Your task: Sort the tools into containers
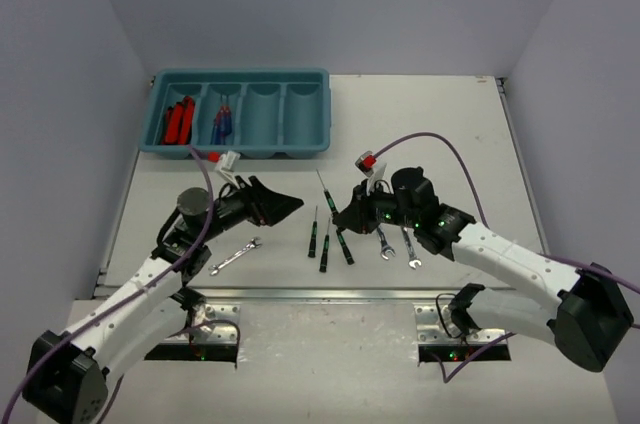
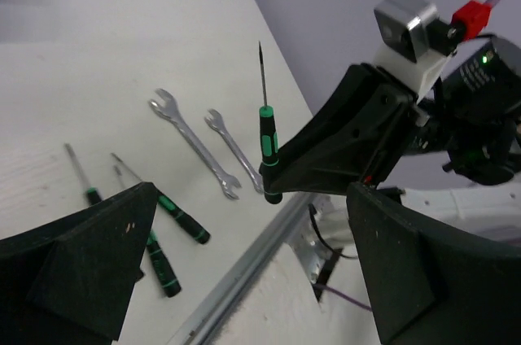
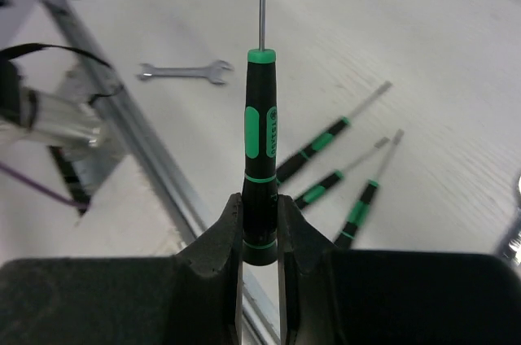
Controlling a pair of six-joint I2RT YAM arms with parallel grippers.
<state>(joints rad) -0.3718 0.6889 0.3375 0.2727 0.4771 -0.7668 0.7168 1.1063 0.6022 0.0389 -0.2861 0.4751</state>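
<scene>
My right gripper (image 3: 260,219) is clamped on the butt of a thin black-and-green screwdriver (image 3: 260,129), held above the white table (image 3: 423,28) ready for carrying to the teal plastic tray (image 1: 305,144), while my left gripper (image 1: 283,206) hangs apart, empty.

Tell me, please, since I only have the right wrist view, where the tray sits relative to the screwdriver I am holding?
Observer: The teal tray is at the far left of the table, beyond the left arm. Your right gripper holds the screwdriver right of centre.
Operator: Is anything in it?
Observer: Red-handled pliers lie in the leftmost compartment and a red-and-blue tool in the second. I see nothing in the other two.
Operator: What about the left gripper?
Observer: The left gripper is open and holds nothing, its fingers pointing toward yours.
</scene>
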